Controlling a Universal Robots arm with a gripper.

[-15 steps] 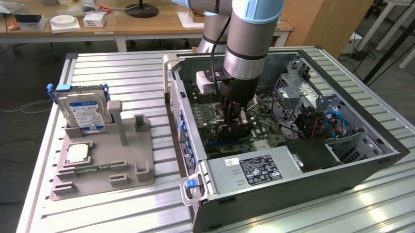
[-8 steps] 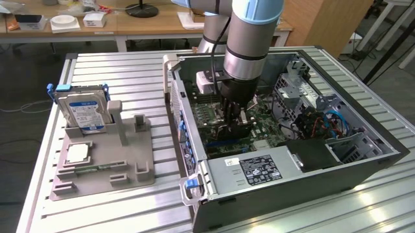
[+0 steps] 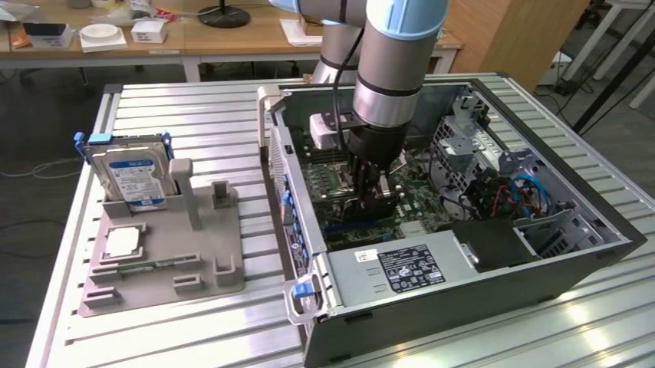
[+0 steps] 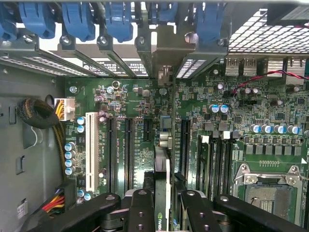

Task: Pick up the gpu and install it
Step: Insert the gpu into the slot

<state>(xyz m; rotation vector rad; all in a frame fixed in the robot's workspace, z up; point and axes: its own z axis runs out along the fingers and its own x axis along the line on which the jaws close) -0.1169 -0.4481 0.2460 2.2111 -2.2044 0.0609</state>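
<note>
The arm reaches straight down into the open dark-grey computer case (image 3: pixel 573 257), which lies on its side on the slatted aluminium table (image 3: pixel 184 107). The black gripper (image 4: pixel 164 200) sits low over the green motherboard (image 4: pixel 120 96), near the middle of the case.

Wrist view: the gpu (image 4: pixel 163 166) is a thin dark card with a silvery metal end bracket, seen edge-on. It stands upright on its long edge between the two black fingers (image 4: pixel 141 205), which are clamped against its flat faces, so it is held, not loose. A green logo shows on the card's edge by the fingers. The card runs across the board among the long black expansion slots (image 4: pixel 128 145), with a slot on either side of it. Its bracket end reaches the row of openings in the rear wall, beside the blue plastic retaining clips (image 4: pixel 77 19). Whether its far edge is seated in a slot I cannot tell — the card itself hides that.

Off one side of the black slots is a white slot (image 4: pixel 90 145); off the other, an empty square processor socket (image 4: pixel 268 193).

Exterior view: a silver power supply box with a black label (image 3: pixel 409 264) sits at the near end of the case. On the exterior view's left, well apart from the case, a grey moulded holder (image 3: pixel 210 261) carries a silver hard drive with a blue label (image 3: pixel 131 176), upright, and a small square silver chip (image 3: pixel 123 241), lying flat.
</note>
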